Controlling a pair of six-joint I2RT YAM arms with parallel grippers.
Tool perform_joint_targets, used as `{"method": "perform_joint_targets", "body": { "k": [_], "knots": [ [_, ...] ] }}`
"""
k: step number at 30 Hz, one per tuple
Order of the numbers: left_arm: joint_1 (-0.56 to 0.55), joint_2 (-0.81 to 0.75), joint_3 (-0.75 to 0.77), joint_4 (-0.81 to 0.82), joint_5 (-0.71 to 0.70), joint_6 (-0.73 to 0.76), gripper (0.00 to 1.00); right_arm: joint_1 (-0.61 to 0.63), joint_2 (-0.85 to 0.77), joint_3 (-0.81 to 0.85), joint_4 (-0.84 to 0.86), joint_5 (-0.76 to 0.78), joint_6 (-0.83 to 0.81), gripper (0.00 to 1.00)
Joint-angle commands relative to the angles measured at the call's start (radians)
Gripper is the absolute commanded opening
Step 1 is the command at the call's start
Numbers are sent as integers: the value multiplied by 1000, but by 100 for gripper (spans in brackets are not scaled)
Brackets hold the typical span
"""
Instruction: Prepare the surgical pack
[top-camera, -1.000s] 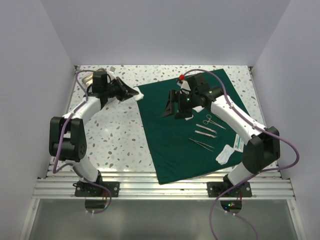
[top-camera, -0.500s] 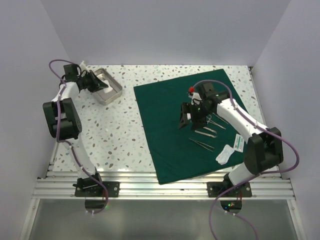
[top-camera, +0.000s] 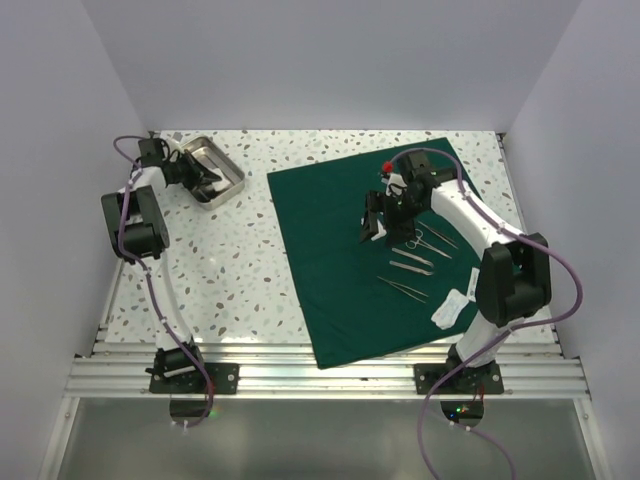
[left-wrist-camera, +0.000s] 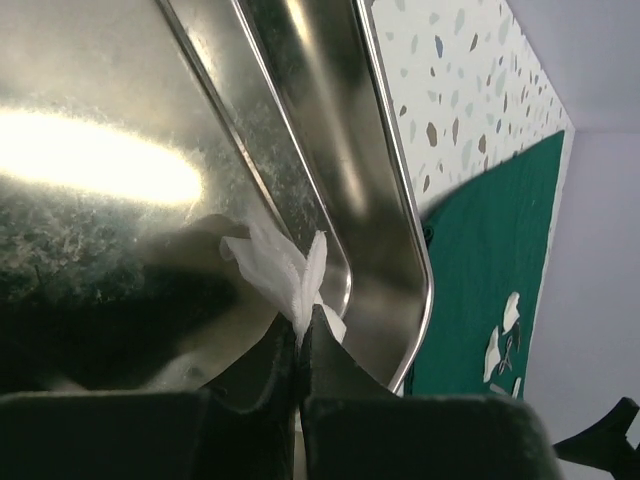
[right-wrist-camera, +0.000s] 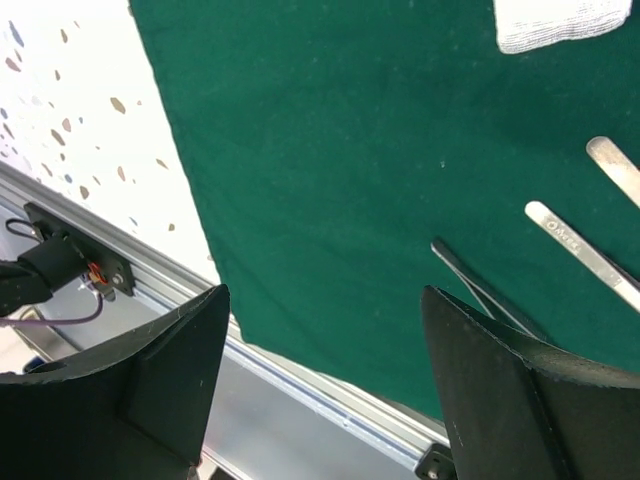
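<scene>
Our left hand (left-wrist-camera: 300, 330) pinches white gauze (left-wrist-camera: 268, 265) inside the steel tray (left-wrist-camera: 392, 230). Our right hand (right-wrist-camera: 322, 310) hangs open over the surgical pack (right-wrist-camera: 330, 150).

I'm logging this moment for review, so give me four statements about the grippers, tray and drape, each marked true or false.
1. The left gripper has its jaws shut on white gauze at the steel tray. True.
2. The right gripper is shut on something. False: its jaws are open and empty above the green drape.
3. The metal instruments lie on the green drape. True.
4. The steel tray sits on the green drape. False: it rests on the speckled table, left of the drape.
</scene>
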Motion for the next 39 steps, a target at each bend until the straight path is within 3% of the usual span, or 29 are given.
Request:
{"method": "perform_joint_targets", "body": {
  "k": [1, 11, 16, 19, 22, 25, 31, 39],
  "knots": [
    [3, 32, 33, 98, 21, -93, 0, -13, 31, 61, -24, -7, -12, 81],
    [-16, 9, -39, 150, 1, -150, 2, -22, 72, 73, -10, -29, -3, 81],
    [-28, 14, -7, 112, -45, -138, 18, -25, 80, 75, -4, -38, 0, 81],
    [-32, 14, 19, 59, -75, -133, 39, -25, 74, 70, -3, -35, -3, 81],
    [-31, 1, 21, 28, -106, -136, 52, -27, 69, 64, 3, -38, -3, 81],
    [-32, -6, 41, -36, -144, -138, 58, -28, 65, 61, 7, -38, 0, 81],
    [-39, -20, 75, -202, -224, -156, 62, -28, 63, 58, 16, -43, 0, 81],
    [-59, -77, 82, -291, -316, -135, 63, -30, 62, 52, 26, -47, 9, 82]
  ]
}}
